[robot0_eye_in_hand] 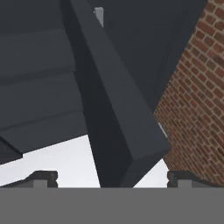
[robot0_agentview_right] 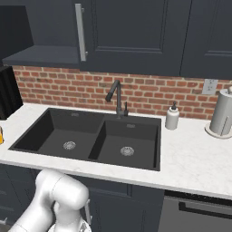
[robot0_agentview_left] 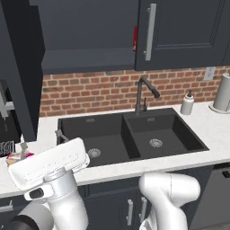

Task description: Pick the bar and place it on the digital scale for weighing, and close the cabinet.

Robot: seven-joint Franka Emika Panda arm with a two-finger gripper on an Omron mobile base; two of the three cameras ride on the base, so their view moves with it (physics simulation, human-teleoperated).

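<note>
The cabinet [robot0_agentview_left: 184, 31] hangs over the sink. Its right door is closed and its left door [robot0_agentview_left: 20, 67] swings out toward me. In the hand view the lower corner of that open door [robot0_eye_in_hand: 118, 131] stands between the fingertips without touching either one. My gripper [robot0_agentview_left: 41, 141] is open and empty at the door's bottom edge, left of the sink. Just beside the hand, a small pink and white bar [robot0_agentview_left: 18, 156] lies on the left counter, partly hidden by the hand. An orange sliver of the digital scale [robot0_agentview_right: 1, 135] shows at the left edge of the right base view.
A black double sink [robot0_agentview_left: 130, 134] with a faucet [robot0_agentview_left: 143, 92] fills the middle of the white counter [robot0_agentview_left: 211, 130]. A soap dispenser [robot0_agentview_left: 187, 104] and a paper towel roll [robot0_agentview_left: 222, 92] stand at the right. A red box edge [robot0_agentview_left: 134, 38] shows inside the cabinet.
</note>
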